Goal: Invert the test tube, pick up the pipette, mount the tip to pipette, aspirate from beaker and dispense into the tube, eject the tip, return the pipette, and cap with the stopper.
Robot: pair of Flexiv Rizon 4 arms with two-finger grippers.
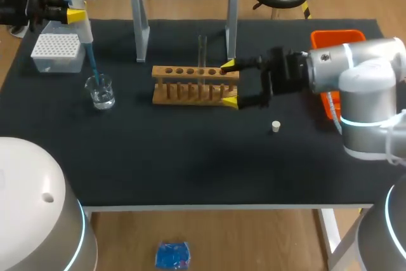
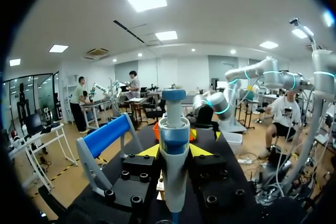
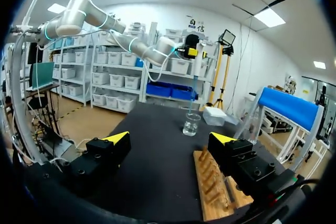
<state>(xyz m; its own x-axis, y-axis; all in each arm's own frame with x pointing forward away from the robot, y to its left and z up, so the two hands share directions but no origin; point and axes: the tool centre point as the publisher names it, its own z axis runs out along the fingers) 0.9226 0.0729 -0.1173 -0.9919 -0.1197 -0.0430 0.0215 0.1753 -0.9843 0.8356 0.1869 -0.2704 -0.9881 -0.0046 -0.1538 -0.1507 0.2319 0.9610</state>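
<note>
1. The pipette (image 1: 80, 14), white with a blue top, stands upright at the far left. Its thin blue tip (image 1: 92, 65) slants down into the beaker.
2. The clear glass beaker (image 1: 100, 91) sits left of the rack.
3. The test tube (image 1: 202, 52) stands upright in the wooden rack (image 1: 190, 73), mid-table.
4. The small white stopper (image 1: 276, 126) lies alone, nearer and right of the rack.
</note>
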